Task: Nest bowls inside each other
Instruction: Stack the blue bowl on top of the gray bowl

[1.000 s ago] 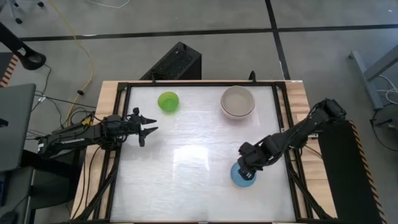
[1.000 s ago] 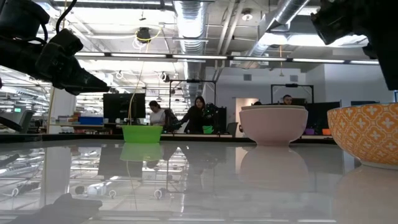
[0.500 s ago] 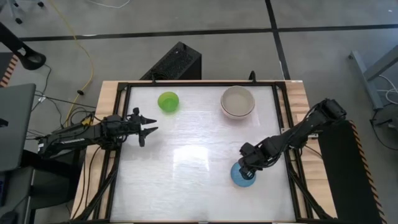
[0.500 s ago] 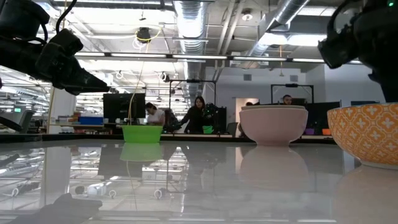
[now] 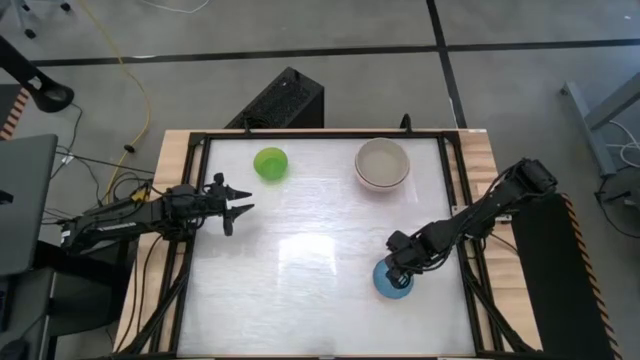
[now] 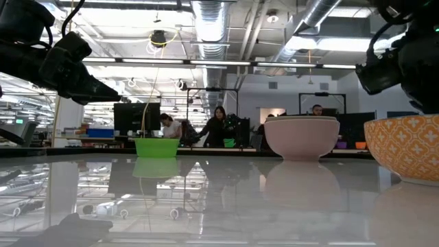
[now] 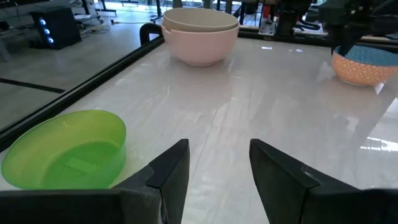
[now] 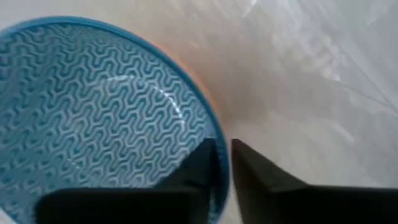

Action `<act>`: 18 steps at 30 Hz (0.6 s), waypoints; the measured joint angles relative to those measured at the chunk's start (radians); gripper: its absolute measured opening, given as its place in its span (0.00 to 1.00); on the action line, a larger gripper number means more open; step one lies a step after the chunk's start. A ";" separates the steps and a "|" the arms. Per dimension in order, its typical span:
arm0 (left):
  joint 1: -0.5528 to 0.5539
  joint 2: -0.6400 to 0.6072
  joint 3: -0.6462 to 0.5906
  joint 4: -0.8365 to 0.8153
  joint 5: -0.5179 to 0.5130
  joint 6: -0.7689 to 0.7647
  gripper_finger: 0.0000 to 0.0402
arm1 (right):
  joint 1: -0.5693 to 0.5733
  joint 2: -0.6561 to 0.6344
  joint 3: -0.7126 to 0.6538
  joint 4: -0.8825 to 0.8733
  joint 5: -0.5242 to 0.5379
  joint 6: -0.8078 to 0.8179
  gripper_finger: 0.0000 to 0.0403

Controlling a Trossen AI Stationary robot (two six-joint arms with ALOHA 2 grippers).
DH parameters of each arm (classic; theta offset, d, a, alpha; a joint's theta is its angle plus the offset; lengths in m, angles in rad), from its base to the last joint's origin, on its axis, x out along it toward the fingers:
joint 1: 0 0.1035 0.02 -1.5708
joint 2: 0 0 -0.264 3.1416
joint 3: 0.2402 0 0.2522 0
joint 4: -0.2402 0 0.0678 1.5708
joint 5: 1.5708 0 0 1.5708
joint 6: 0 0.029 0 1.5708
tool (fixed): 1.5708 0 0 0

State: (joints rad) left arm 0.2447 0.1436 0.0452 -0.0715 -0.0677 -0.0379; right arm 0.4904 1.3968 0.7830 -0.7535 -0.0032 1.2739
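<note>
A blue bowl (image 5: 391, 284) with an orange patterned outside (image 6: 405, 147) stands on its base near the table's right front. My right gripper (image 8: 224, 146) points down over its far rim and is shut on it. At the far left the green bowl (image 5: 270, 163) stands alone. At the far right is a pale pink bowl (image 5: 382, 165) with a grey-beige one (image 7: 200, 20) nested inside. My left gripper (image 5: 238, 206) hovers open and level at the table's left, near the green bowl (image 7: 65, 149), holding nothing. My right gripper has the blue bowl's rim (image 8: 214, 132) on the bowl's far side. One finger (image 8: 200, 163) is inside the bowl and the other (image 8: 255, 171) is outside, and they come steeply from above. The bowl stands upright on the table.
A black rail frame (image 5: 196, 200) borders the white tabletop. A wide bare stretch (image 5: 300, 260) lies between the bowls in the middle and front left. A black box (image 5: 280, 100) sits on the floor beyond the far edge. People (image 6: 219, 123) stand in the room behind.
My right gripper has come down onto the blue bowl's rim, still pointing down.
</note>
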 joint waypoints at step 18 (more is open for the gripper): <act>0.000 0.000 0.000 0.000 0.000 0.000 0.39 | -0.226 -0.107 0.321 -0.236 0.141 -0.367 0.03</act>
State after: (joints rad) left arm 0.2447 0.1440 0.0456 -0.0715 -0.0677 -0.0376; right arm 0.2646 1.2901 1.1041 -0.9898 0.1378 0.9071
